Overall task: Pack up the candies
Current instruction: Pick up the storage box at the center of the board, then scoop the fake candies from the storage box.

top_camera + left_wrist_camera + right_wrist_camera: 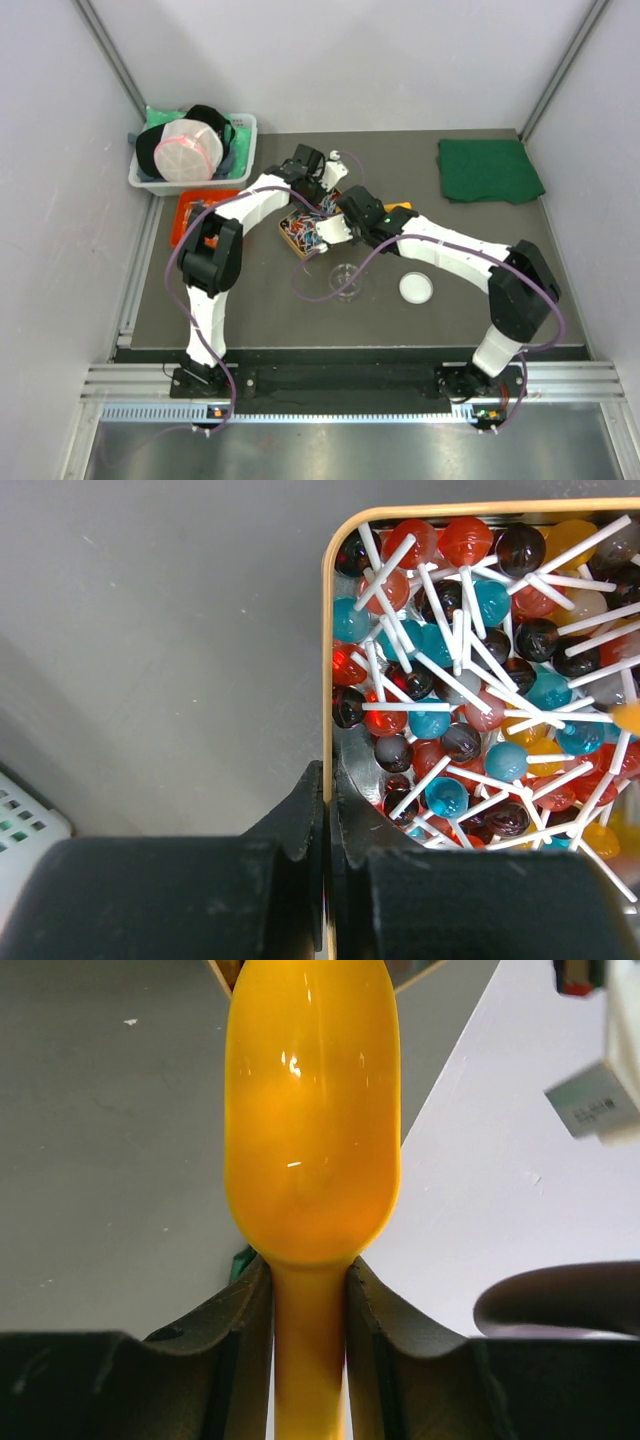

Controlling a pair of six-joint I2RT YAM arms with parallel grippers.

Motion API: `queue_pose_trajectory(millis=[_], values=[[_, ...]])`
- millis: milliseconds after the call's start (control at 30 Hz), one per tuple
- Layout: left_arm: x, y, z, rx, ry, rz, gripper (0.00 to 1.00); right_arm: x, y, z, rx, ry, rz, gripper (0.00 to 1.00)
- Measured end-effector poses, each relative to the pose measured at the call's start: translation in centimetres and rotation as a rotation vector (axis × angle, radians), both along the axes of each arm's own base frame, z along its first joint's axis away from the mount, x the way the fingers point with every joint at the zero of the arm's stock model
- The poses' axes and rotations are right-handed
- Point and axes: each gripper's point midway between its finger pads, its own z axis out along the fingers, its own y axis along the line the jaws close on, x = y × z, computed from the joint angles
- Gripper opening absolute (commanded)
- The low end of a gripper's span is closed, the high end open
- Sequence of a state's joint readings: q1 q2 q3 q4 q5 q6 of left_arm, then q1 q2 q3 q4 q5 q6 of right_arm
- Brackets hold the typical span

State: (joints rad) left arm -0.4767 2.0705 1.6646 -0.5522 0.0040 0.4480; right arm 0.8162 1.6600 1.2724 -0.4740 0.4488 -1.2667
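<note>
Grey surface [250, 300] carries a tin [327, 660] heaped with the candies [470, 690], which are stick lollipops. The left gripper [328, 792] is clamped on the tin's rim, probably steadying it. The right gripper [308, 1278] clenches the orange scoop [310, 1110] by its handle, bowl pointed toward the tin.
</note>
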Motion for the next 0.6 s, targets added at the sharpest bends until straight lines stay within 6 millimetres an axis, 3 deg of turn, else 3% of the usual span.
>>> queue_pose_trajectory(millis=[600], values=[[-0.1,-0.6,1.7,-0.033,-0.009,-0.013,0.0,3.2,1.2,0.5,-0.151,-0.086,0.025,0.0]])
